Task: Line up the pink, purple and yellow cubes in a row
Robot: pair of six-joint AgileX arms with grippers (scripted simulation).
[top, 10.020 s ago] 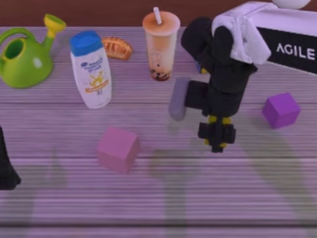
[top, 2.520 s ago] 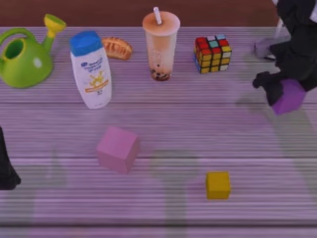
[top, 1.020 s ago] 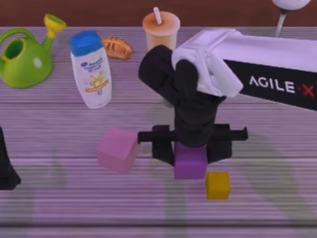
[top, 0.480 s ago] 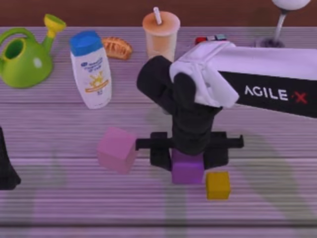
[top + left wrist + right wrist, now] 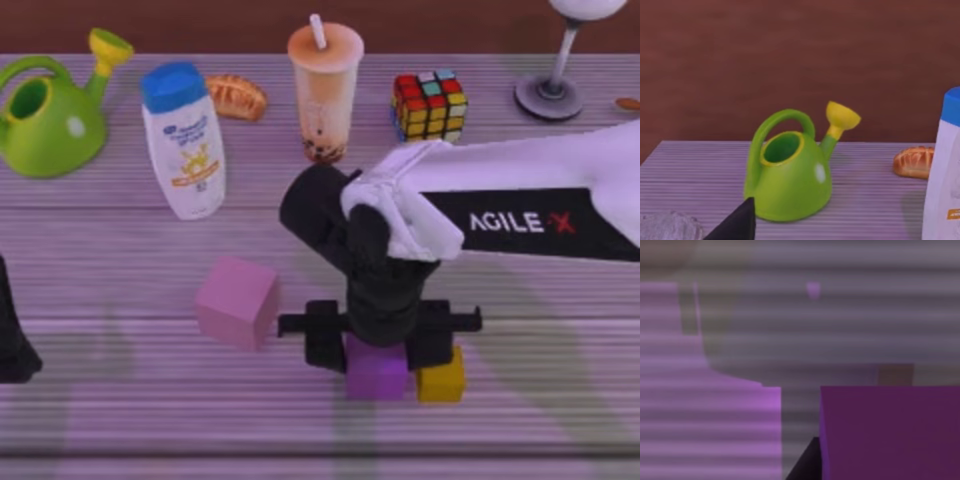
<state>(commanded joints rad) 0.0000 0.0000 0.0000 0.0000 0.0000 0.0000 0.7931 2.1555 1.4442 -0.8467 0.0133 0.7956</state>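
You had the right end effector (image 5: 378, 352) clamped on the purple cube (image 5: 377, 372), lowering it left of and close beside the yellow cube (image 5: 441, 380), apparently to extend the row.

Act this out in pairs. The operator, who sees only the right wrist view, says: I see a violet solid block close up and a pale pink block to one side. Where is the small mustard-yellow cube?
Observer: From above, the right gripper holds the violet cube. The small mustard-yellow cube sits close on its right.
Operator: Is the pink one in line?
Observer: Not quite. The large pale pink cube stands apart on the left, slightly farther back.
Operator: Is my other arm in the way?
Observer: No. The left gripper is parked at the left edge of the table, near a green plastic watering can.
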